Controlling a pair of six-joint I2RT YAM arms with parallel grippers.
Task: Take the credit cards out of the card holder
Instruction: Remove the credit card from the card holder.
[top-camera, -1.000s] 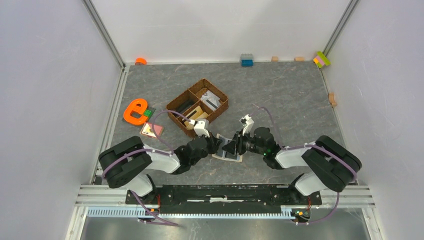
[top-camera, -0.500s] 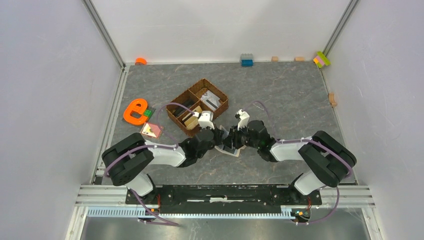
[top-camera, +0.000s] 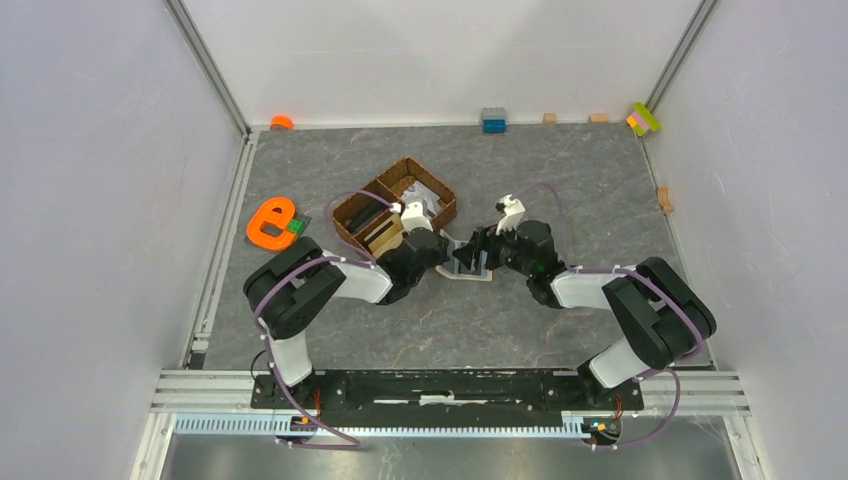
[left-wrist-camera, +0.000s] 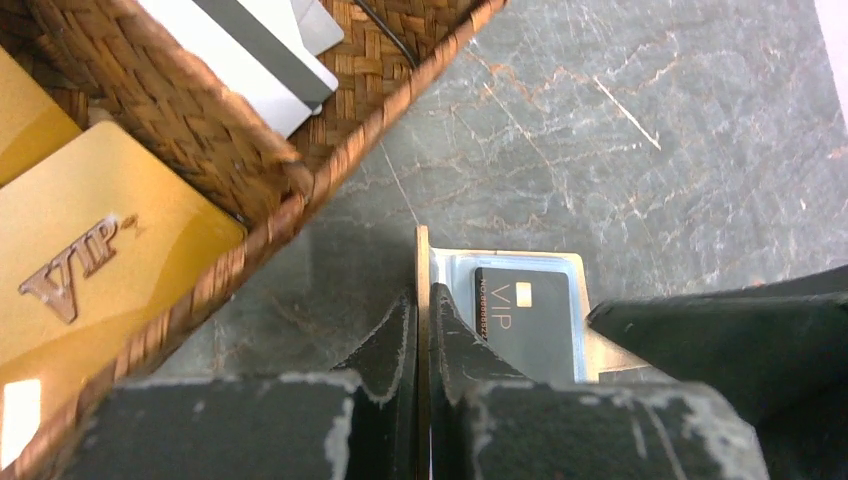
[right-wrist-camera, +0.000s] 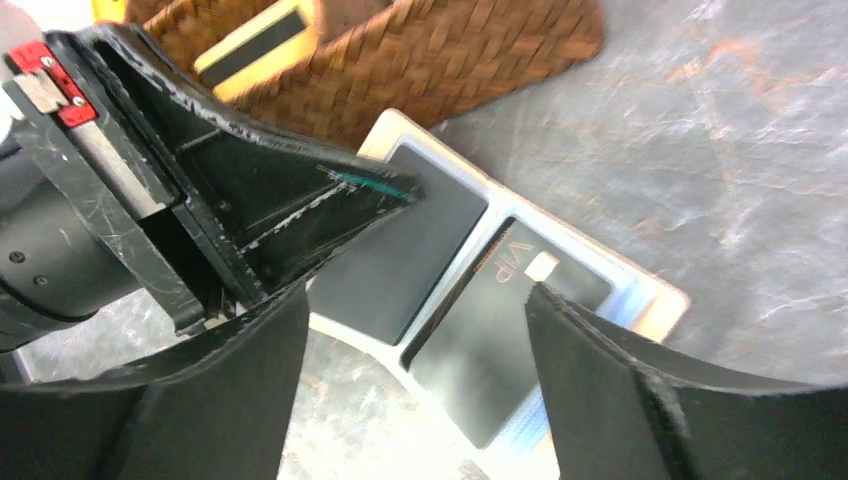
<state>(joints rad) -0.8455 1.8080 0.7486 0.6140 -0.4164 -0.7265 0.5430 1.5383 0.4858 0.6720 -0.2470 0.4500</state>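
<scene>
- While the card holder (top-camera: 470, 270) lies open on the surface (top-camera: 560, 180) just beside the wicker basket (top-camera: 405, 165), two dark credit cards (right-wrist-camera: 480, 350) sit in its sleeves; none is out yet.
- Left fingers (left-wrist-camera: 400, 335) clamp its beige flap; right fingers (right-wrist-camera: 545, 305) straddle one card, spread and grasping nothing.
- Further sleeves are possibly hidden under the arms.

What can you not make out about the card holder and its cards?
1. Left wrist view: black card, lower part behind left end effector; number blurred.
2. Right wrist view: right end effector hides parts of the card holder.
3. Top view: both end effectors cover the holder; cards too small to count.
</scene>
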